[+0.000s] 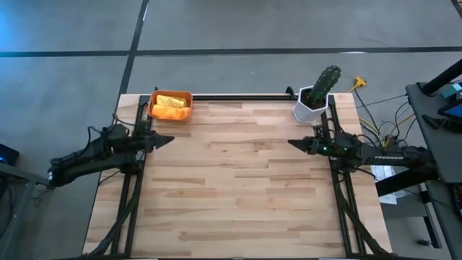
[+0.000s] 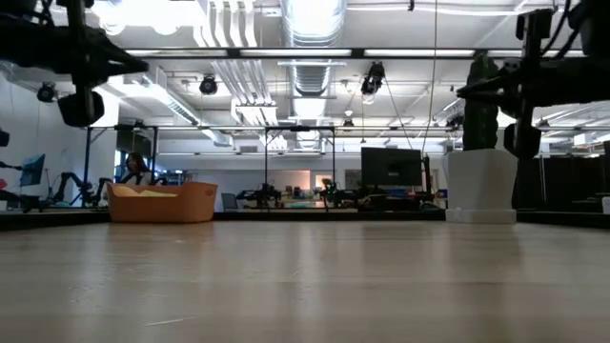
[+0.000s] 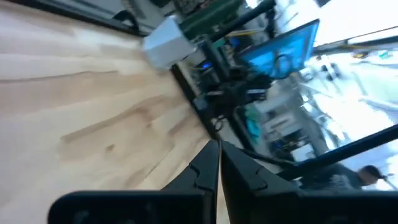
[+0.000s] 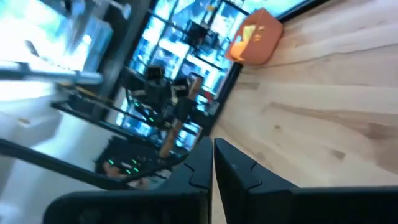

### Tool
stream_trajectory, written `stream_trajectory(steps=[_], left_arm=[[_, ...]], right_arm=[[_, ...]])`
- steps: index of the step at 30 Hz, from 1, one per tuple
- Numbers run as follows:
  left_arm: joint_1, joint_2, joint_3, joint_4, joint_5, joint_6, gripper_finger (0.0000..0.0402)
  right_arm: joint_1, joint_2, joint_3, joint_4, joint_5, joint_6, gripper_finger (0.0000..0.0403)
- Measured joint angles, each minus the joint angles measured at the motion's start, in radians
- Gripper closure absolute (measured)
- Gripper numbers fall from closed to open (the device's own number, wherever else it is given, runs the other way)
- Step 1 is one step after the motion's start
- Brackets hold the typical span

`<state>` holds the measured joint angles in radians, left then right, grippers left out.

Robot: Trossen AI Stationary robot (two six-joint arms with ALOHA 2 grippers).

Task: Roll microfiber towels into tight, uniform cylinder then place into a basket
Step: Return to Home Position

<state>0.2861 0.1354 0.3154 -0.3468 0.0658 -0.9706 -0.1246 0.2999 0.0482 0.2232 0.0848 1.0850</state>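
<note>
A rolled yellow microfiber towel (image 1: 171, 102) was seen lying inside the small red-orange plastic basket (image 1: 171, 92), set at the wooden table's (image 1: 238, 195) far left corner. The left gripper (image 1: 170, 140) and right gripper (image 1: 291, 144) were held near the side edges, fingers pressed together.

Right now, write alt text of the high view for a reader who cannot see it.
Seen from above, a red-orange basket holding a rolled yellow towel sits at the top left corner of a wooden table. The left gripper and right gripper, both shut, face each other from opposite sides. A white cactus pot stands top right.
</note>
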Motion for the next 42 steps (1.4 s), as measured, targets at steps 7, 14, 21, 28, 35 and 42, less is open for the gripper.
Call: stream_trajectory(steps=[7,14,21,28,35,42], left_arm=[[-0.018,-0.040,-0.062,0.039,-0.066,-0.044,0.0401],[-0.070,0.074,-0.096,0.193,-0.102,-0.046,0.0401],[-0.134,0.186,-0.153,0.370,-0.173,-0.046,0.0401],[-0.246,0.165,-0.223,0.401,-0.281,-0.105,0.0401],[-0.288,0.133,-0.296,0.390,-0.336,0.071,0.0401],[-0.287,0.186,-0.307,0.395,-0.282,0.383,0.0401]], right_arm=[[0.000,-0.161,-0.040,-0.134,0.051,0.046,0.0392],[0.000,-0.216,-0.039,-0.188,0.056,0.049,0.0392],[0.000,-0.216,-0.039,-0.197,0.054,-0.031,0.0392],[0.000,-0.206,-0.038,-0.213,-0.042,-0.186,0.0392],[0.000,-0.206,-0.038,-0.220,-0.111,-0.311,0.0392],[0.000,-0.185,-0.038,-0.220,-0.111,-0.601,0.0392]])
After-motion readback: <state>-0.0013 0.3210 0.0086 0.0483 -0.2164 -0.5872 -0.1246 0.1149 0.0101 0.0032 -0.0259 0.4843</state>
